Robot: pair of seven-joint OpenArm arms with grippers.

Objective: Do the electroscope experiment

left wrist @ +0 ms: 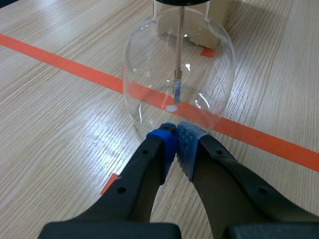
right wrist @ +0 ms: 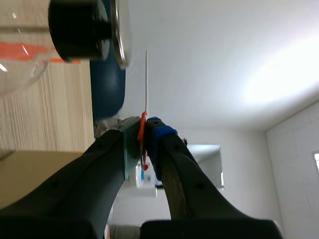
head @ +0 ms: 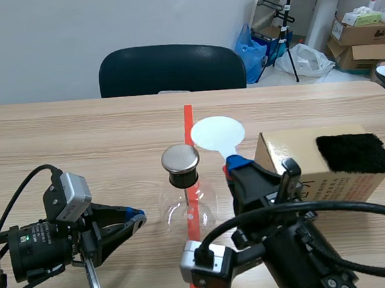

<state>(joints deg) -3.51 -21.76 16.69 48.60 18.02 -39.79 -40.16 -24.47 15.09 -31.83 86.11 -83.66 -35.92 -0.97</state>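
Observation:
The electroscope is a clear glass flask (head: 186, 210) with a black stopper and a round metal cap (head: 180, 158), standing on the orange tape line at mid-table. My left gripper (head: 137, 218) lies low on the table just left of the flask, shut on nothing. In the left wrist view its blue pads (left wrist: 164, 144) meet right before the flask (left wrist: 149, 74), whose inner rod (left wrist: 178, 74) hangs down. My right gripper (head: 237, 164) is shut on the red handle of a white round paddle (head: 217, 133), held flat just right of the cap. The right wrist view shows the paddle (right wrist: 146, 79) edge-on beside the cap (right wrist: 118, 35).
A cardboard box (head: 294, 163) with a black fuzzy cloth (head: 355, 152) on top stands right of my right gripper. A dark chair (head: 171, 69) is behind the table's far edge. Boxes and bags lie on the floor at the back right.

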